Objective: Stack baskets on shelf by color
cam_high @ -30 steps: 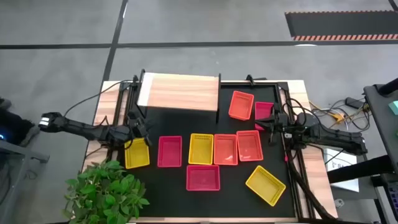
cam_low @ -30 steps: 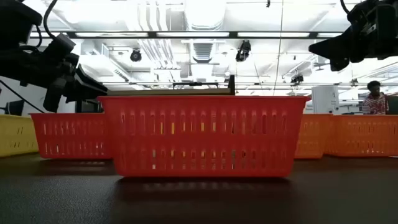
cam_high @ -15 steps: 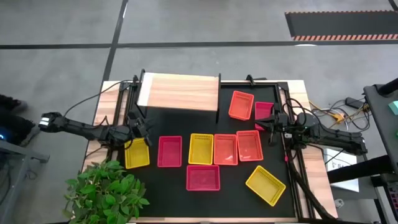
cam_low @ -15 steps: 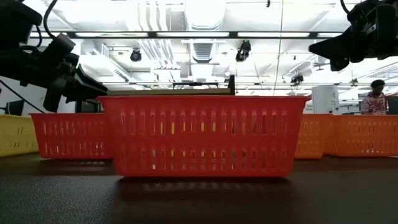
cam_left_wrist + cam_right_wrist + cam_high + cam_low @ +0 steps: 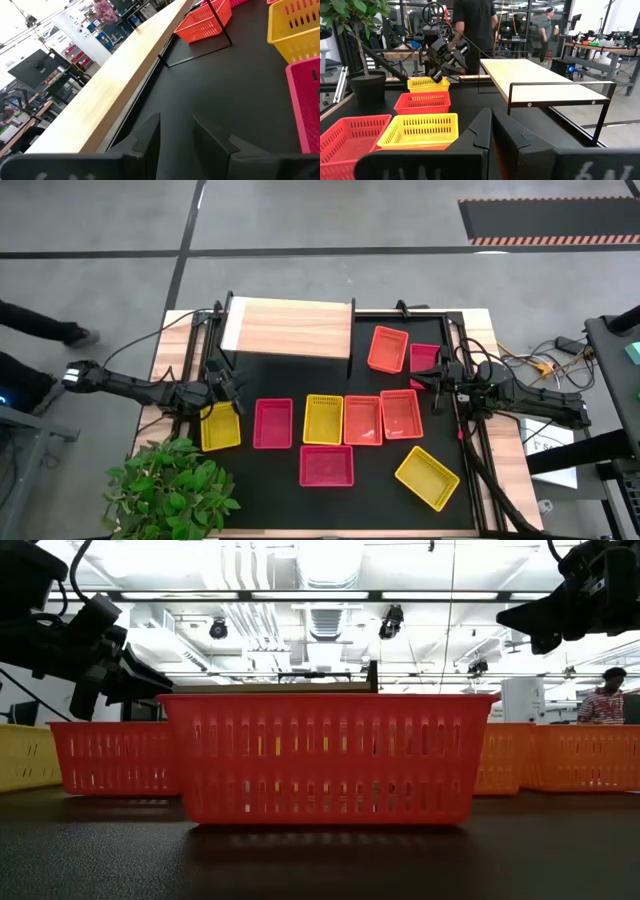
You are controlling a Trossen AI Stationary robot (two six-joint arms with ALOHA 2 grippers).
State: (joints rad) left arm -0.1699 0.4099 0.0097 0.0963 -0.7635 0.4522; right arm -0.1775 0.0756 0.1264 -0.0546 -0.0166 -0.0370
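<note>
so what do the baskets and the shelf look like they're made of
The baskets look like thin molded plastic, glossy, with slotted sides that let light through. The shelf looks like pale unpainted wood with faint grain, on thin black legs, likely metal.

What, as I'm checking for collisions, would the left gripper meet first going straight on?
The left gripper faces a bare strip of mat beside the shelf; probably the mat first, though depth is unclear.
</note>
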